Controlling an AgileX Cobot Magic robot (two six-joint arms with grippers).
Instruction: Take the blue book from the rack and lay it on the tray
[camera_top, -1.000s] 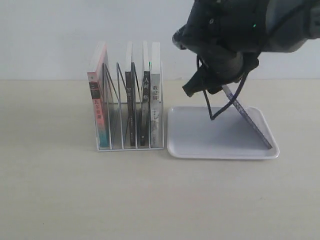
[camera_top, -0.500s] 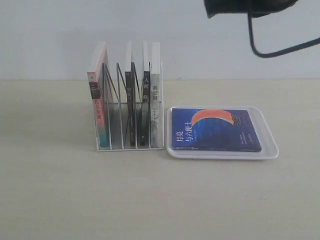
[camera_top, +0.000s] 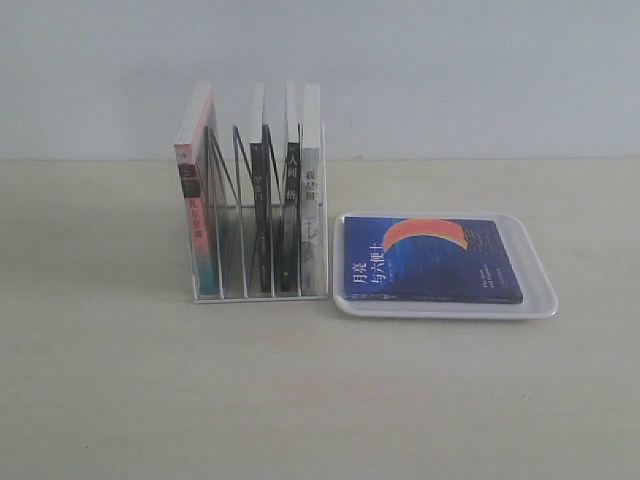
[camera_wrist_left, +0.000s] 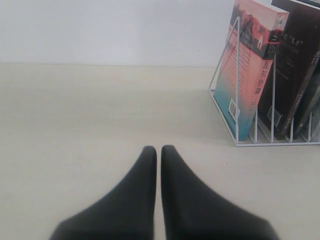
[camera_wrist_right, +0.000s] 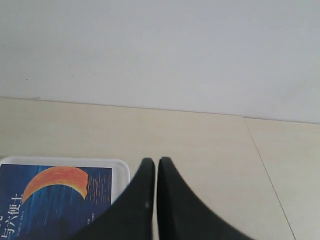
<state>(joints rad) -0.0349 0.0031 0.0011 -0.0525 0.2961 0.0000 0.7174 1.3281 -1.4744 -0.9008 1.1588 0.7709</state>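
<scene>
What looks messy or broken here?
Nothing stands out. The blue book lies flat in the tray, cover up, within its rim. The other books stand upright in the rack, with one slot empty. The left claw and right claw are shut, holding nothing.

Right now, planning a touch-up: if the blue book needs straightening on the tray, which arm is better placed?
Probably right: its wrist camera sees the blue book and tray close by; the left's sees only the rack.
</scene>
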